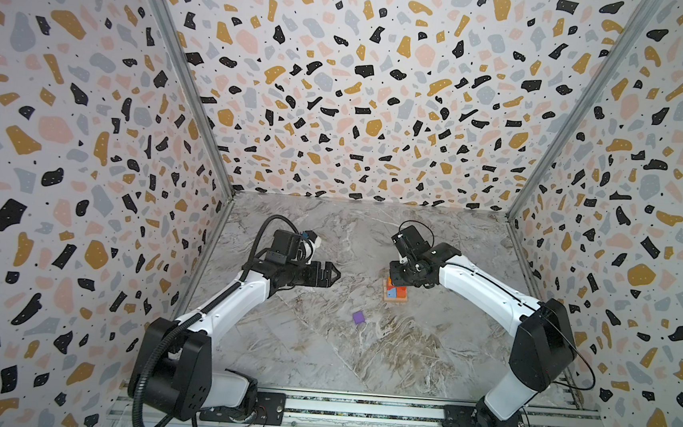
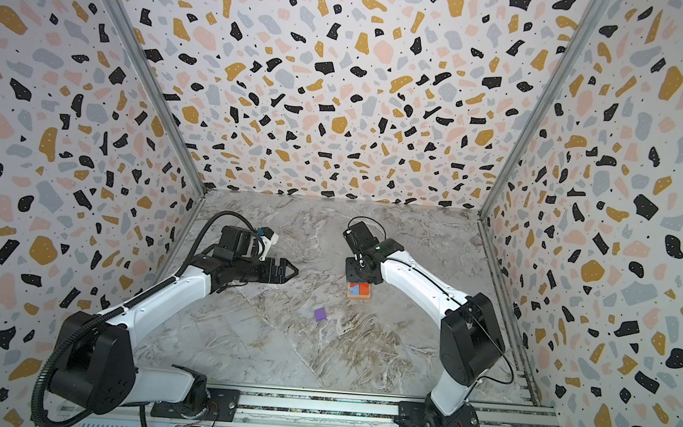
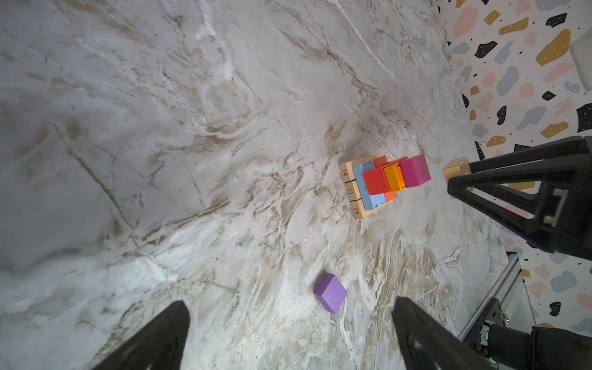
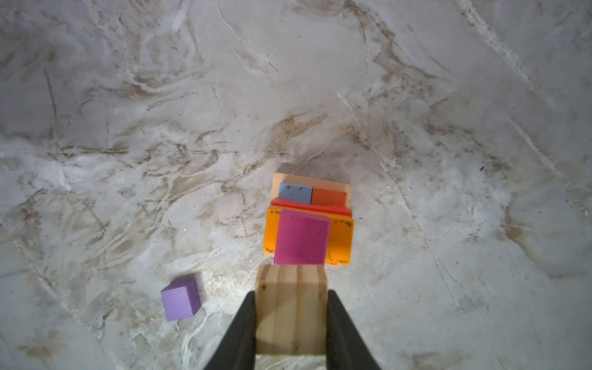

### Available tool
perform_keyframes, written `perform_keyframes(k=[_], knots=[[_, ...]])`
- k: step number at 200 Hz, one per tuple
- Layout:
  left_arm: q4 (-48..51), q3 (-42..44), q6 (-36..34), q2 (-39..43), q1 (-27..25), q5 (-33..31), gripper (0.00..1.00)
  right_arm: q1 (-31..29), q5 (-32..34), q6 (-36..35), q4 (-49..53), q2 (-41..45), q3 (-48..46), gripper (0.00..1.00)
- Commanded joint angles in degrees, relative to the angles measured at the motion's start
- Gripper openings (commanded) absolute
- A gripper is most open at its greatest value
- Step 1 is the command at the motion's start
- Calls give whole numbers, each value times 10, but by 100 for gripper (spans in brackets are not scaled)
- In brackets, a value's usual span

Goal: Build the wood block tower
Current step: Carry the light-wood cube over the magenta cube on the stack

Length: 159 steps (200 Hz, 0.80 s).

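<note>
The wood block tower [image 1: 394,290] [image 2: 358,291] stands right of the table's middle. It has a tan base [image 3: 350,192], light blue [image 4: 295,193] and orange-red blocks, then red and orange [image 4: 340,237] blocks, and a magenta cube [image 3: 415,171] [image 4: 301,240] on top. My right gripper [image 1: 399,274] [image 4: 291,294] hangs over it, shut on a tan cube [image 4: 291,307] [image 3: 455,169] held a little above the magenta cube, apart from it. A purple cube [image 1: 358,317] [image 2: 320,314] [image 3: 330,293] lies alone on the table, nearer the front. My left gripper [image 1: 333,275] [image 3: 290,302] hovers open and holds nothing, left of the tower.
Terrazzo-patterned walls [image 1: 85,161] close in the marble table [image 1: 320,359] on three sides. The arms' mounting rail [image 1: 358,407] runs along the front edge. Bare marble lies between the purple cube and the tower.
</note>
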<state>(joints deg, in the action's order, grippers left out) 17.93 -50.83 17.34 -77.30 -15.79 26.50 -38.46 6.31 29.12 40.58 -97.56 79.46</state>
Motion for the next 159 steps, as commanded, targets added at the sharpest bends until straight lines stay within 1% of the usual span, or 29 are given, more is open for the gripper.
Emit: perform_keyframes(k=[1,56,159], knots=[[-8,-2,-2,2,3,5,100,2,15,13,18,-6,30,25],[-9,0,-1,4,4,11,100,4,25,42,22,-22,40,25],[-13,3,1,15,3,21,100,4,48,68,30,-34,55,25]])
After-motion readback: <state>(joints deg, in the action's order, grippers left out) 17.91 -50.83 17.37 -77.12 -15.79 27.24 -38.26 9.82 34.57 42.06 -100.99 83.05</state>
